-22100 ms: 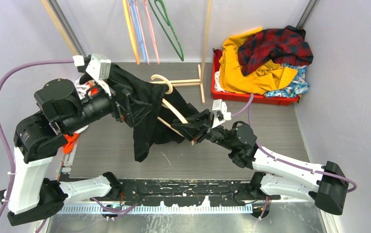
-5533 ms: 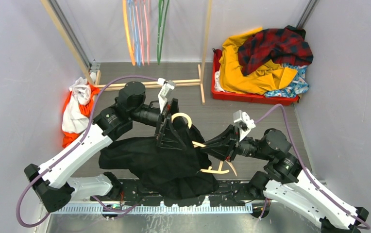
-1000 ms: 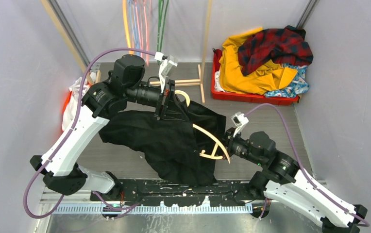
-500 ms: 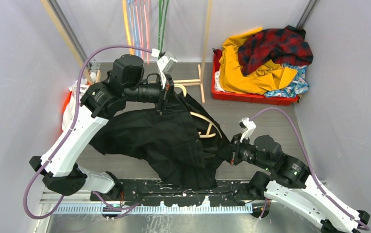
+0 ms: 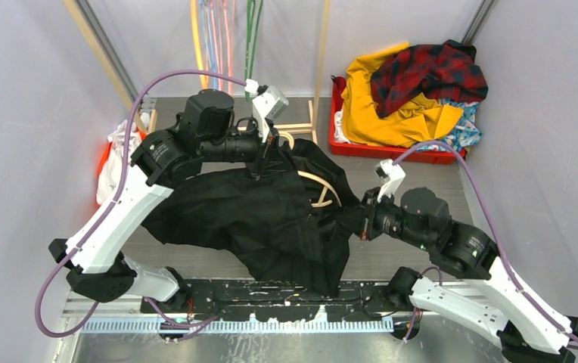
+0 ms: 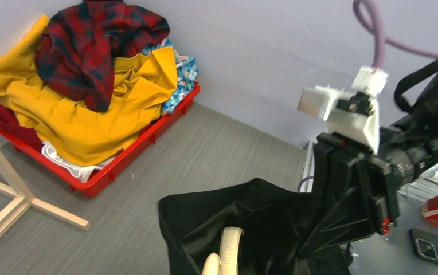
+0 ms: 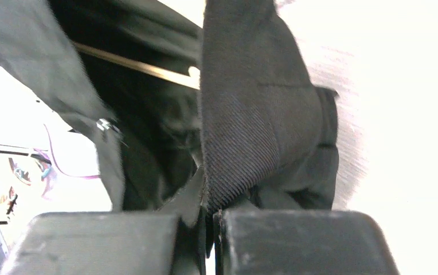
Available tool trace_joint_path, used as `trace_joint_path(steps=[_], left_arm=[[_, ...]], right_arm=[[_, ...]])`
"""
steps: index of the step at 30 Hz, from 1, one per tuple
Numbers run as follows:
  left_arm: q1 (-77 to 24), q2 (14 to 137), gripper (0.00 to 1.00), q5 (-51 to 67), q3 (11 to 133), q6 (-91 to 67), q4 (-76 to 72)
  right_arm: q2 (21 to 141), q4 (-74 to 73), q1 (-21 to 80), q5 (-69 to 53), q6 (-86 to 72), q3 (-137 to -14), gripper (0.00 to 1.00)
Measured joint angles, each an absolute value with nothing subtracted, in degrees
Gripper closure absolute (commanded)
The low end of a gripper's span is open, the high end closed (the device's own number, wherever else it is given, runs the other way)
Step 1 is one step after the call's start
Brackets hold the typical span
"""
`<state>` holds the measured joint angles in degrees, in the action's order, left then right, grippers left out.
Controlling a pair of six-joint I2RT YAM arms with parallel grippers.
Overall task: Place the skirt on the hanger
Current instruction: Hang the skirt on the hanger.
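Note:
The skirt point(image 5: 464, 127), blue with flowers, lies in the red bin point(image 5: 392, 153) under a yellow garment; the left wrist view shows it too point(image 6: 180, 71). Neither gripper is near it. My left gripper point(image 5: 269, 155) is shut on the hook of a cream hanger point(image 5: 318, 189), whose hook point(image 6: 228, 252) rises at the bottom of the left wrist view. A big black garment point(image 5: 256, 219) hangs over that hanger. My right gripper point(image 5: 359, 219) is shut on the black garment's ribbed edge point(image 7: 245, 149), with the hanger's bar point(image 7: 142, 67) behind the fabric.
Yellow point(image 5: 392, 106) and red plaid point(image 5: 430, 72) clothes are heaped in the bin. Coloured hangers point(image 5: 222, 45) hang at the back beside a wooden rack point(image 5: 312, 125). White and orange clothes point(image 5: 116, 159) are piled at the left wall.
My right gripper has pulled the black garment's edge to the right and towards me, covering more of the hanger. The left gripper has shifted slightly right with the hook.

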<state>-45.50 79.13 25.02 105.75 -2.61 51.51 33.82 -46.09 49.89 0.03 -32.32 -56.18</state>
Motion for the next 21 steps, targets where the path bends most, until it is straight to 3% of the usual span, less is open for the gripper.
trace_joint_path(steps=[13, 21], left_arm=[[-48.3, 72.1, 1.0, 13.0, 93.0, -0.5, 41.6], [-48.4, 63.1, 1.0, 7.4, 86.7, 0.3, 28.1]], right_arm=[[53.7, -45.9, 50.5, -8.6, -30.0, -78.5, 0.98], [60.8, -45.1, 58.6, -9.7, -29.0, -86.3, 0.98]])
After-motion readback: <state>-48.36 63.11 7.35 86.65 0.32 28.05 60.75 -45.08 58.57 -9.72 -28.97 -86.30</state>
